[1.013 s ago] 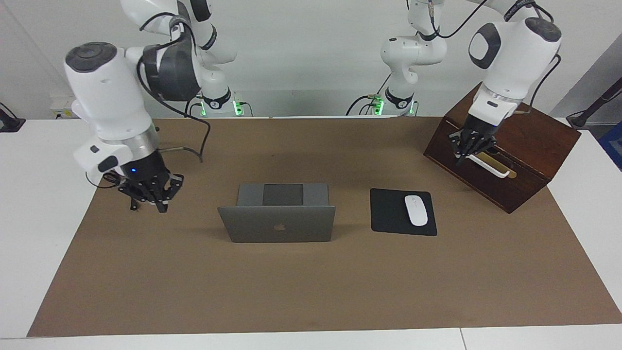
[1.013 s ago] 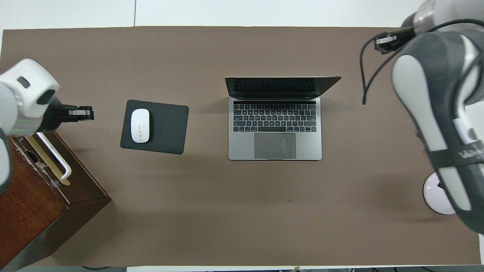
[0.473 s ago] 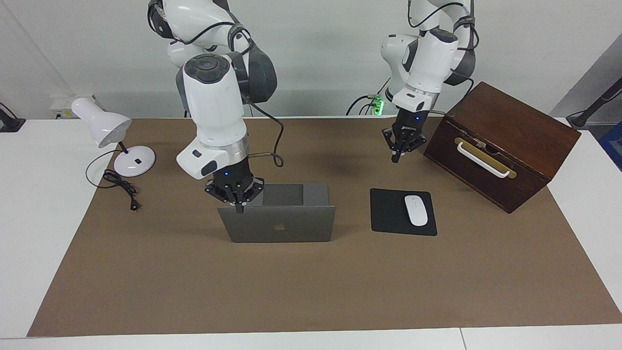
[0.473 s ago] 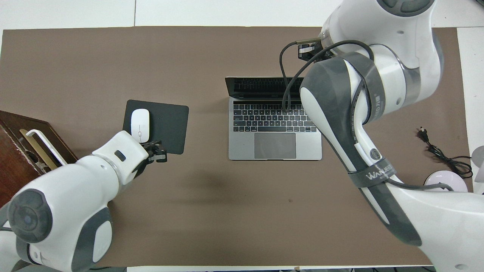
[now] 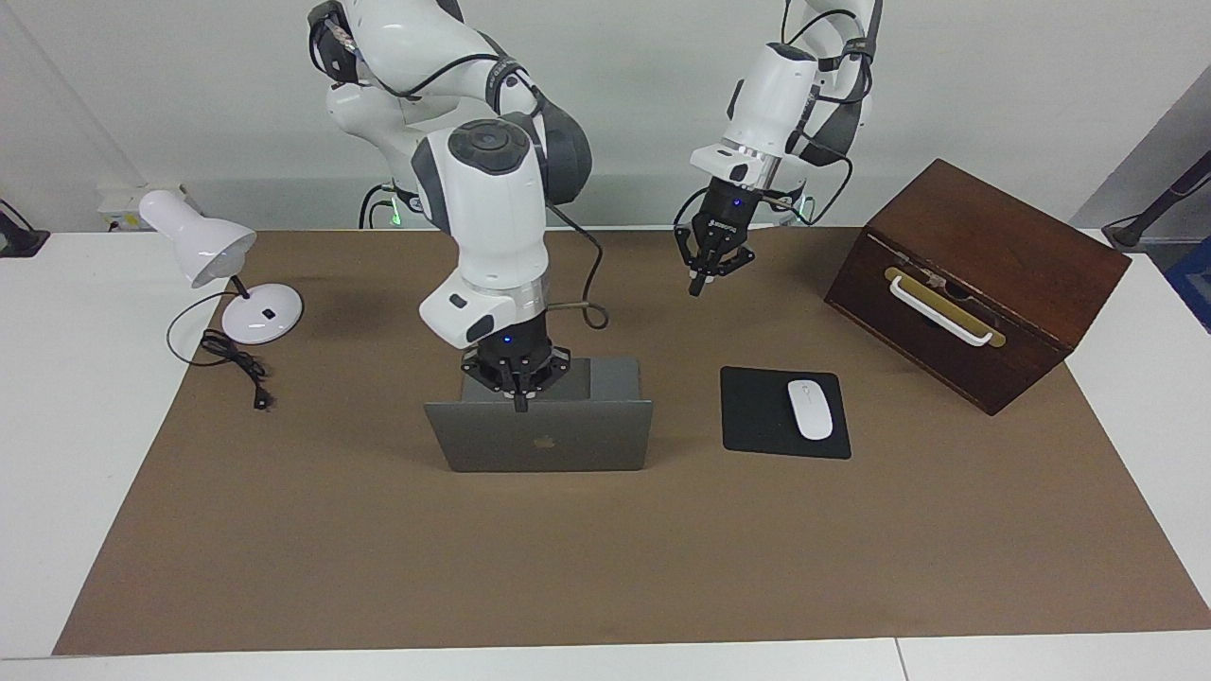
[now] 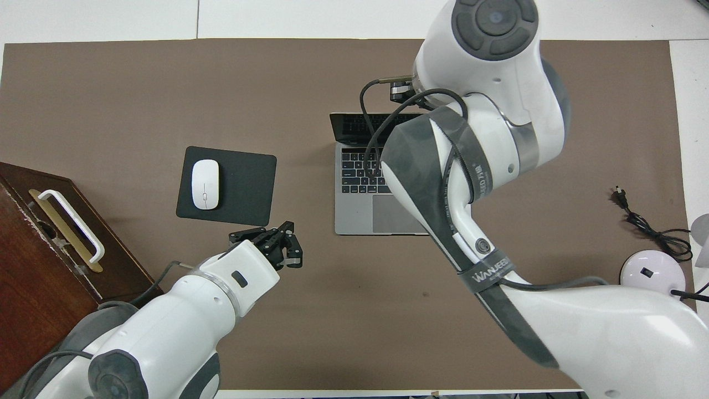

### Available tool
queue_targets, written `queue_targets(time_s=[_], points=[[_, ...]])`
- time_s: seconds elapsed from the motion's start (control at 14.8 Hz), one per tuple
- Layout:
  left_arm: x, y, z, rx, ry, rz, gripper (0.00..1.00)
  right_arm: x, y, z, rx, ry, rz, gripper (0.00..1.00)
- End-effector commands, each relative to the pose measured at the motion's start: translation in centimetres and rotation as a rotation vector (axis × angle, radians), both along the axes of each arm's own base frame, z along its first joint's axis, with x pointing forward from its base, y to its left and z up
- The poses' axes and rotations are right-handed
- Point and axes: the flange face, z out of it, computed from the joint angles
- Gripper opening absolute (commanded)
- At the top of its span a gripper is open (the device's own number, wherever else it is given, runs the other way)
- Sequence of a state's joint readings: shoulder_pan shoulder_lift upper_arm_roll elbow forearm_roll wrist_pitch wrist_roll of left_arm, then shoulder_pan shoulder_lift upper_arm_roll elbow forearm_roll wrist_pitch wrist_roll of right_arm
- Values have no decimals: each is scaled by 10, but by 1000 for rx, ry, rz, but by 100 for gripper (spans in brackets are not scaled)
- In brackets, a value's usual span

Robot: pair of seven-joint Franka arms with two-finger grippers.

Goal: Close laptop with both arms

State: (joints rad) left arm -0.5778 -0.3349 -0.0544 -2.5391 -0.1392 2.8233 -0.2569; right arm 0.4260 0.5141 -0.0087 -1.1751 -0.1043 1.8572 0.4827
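You see the laptop (image 5: 539, 435) standing open near the middle of the tabletop (image 5: 605, 567), on the brown mat (image 5: 378, 549) that covers most of it. Its lid is upright, the logo side turned away from the robots, the keyboard toward them.

Your right end effector (image 5: 518, 405) hangs at the lid's top edge, about midway along it, pointing straight down. Its fingertips are pressed together, gripping nothing. From the facing view the tip looks to be at or just touching the edge; you cannot tell contact for sure. In the overhead view the right arm's bulk covers much of the keyboard and screen.

Your left end effector (image 5: 697, 287) is up in the air over bare mat, toward the robots' edge of the tabletop, between the laptop and the box (image 5: 979, 284). It is also closed and empty, tilted slightly, well apart from the laptop.

A black pad (image 5: 783, 412) lies flat beside the laptop, toward the left arm's end of the tabletop, with a white mouse (image 5: 810, 409) on it. The dark wooden box sits tilted near the corner at that end, its white handle (image 5: 939, 311) facing away from the robots. At the right arm's end, a white lamp (image 5: 222, 270) stands at the mat's edge, its cord (image 5: 236, 364) coiled on the mat beside it.
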Motion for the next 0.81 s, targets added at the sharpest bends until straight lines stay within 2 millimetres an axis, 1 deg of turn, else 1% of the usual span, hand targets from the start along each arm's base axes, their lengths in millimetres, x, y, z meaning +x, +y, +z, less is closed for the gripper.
queue_targets(time_s=[0.0, 0.07, 0.27, 0.34, 0.47, 0.68, 0.74], points=[[-7, -15, -16, -30, -51, -37, 0, 7, 2, -4, -14, -26, -21, 0], [-8, -23, -20, -41, -73, -50, 0, 10, -1, -4, -11, -32, -24, 0], [-11, -45, -45, -53, -141, -105, 0, 20, -19, -5, -14, -43, -27, 0], [-14, -51, -53, -60, -155, -116, 0, 21, -21, -6, -16, -44, -18, 0], [-13, -54, -66, -63, -178, -123, 0, 26, -31, -6, -16, -49, -16, 0], [-15, -62, -93, -70, -232, -147, 0, 26, -31, -9, -19, -43, -3, 0], [-14, -63, -97, -71, -239, -148, 0, 26, -31, -8, -15, -46, -4, 0]])
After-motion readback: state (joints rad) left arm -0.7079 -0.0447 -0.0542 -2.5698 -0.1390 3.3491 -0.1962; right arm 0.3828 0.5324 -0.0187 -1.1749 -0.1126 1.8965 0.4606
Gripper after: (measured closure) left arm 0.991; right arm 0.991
